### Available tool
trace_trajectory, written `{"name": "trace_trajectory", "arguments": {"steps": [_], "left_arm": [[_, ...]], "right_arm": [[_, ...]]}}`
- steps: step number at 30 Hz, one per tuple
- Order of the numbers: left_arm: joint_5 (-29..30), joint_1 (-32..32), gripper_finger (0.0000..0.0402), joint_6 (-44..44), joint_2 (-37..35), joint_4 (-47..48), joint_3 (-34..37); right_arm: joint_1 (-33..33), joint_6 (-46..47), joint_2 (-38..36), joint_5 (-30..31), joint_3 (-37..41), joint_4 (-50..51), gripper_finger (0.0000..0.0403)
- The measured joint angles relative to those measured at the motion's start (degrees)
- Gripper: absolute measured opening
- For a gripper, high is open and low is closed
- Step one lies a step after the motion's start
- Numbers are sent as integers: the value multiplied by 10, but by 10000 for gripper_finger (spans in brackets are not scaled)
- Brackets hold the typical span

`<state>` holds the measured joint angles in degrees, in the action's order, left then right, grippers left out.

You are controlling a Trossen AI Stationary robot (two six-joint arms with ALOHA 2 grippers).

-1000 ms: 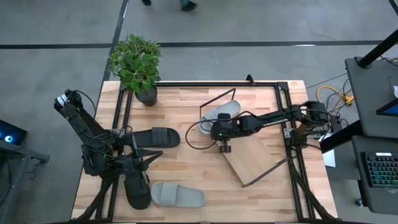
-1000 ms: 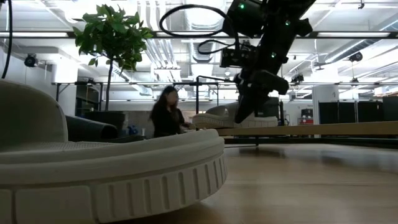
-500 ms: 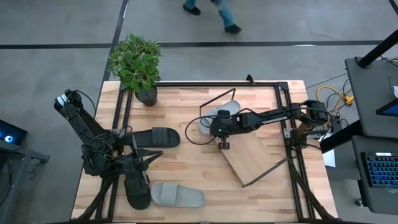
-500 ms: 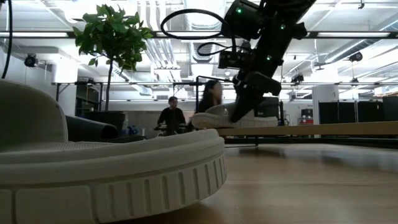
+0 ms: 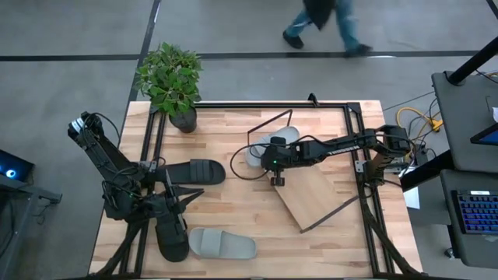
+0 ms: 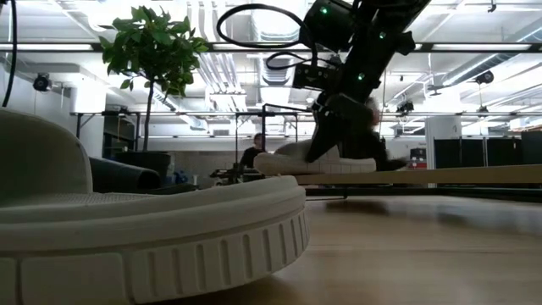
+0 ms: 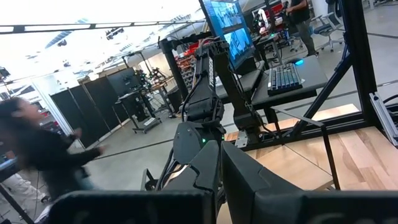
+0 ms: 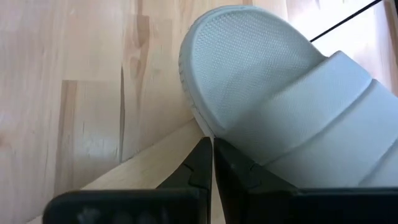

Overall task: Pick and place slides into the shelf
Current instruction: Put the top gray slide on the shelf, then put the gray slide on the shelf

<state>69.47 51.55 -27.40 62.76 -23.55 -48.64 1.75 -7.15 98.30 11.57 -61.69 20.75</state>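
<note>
Since a second ago the right gripper (image 5: 276,179) has slid a bit left along the shelf (image 5: 315,196), and the light grey slide on the shelf (image 5: 268,148) has been nudged left with it, its toe poking past the shelf's left edge, which has shifted left too. Someone walking past the far side of the table has also moved from left to right.

Going left to right: the left gripper (image 5: 167,204) is parked at the near-left of the table, fingers pinched together on nothing, right among the first black slide (image 5: 193,172), the second black slide (image 5: 172,235) and the other light grey slide (image 5: 222,244) at the near edge. None of those three is on the shelf yet. A potted plant (image 5: 171,82) sits at the far-left corner.

Middle of the table: the right gripper's fingers are fully closed with nothing between them, tips down on the board right against the rim of that grey slide, so it reads as a push with closed fingers, not a grasp.

My take on doing this step well: the slide looks like it's hanging off the left end, so pushing further left risks tipping it off. I'd stop, come around to the toe side and shove it back right onto the plywood, keeping the fingertips low on the sole edge so they don't ride up over the rubber. The board is slanted, so go slow and check that it stays put before backing off.
</note>
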Motion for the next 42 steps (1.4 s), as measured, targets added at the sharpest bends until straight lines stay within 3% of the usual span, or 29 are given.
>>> {"name": "trace_trajectory", "arguments": {"steps": [13,42], "left_arm": [[0,0,3,0,0,0,2],[0,0,3,0,0,0,2]], "right_arm": [[-28,27,-1,-15,0,1,8],[-30,31,1,-43,34,-98,8]]}}
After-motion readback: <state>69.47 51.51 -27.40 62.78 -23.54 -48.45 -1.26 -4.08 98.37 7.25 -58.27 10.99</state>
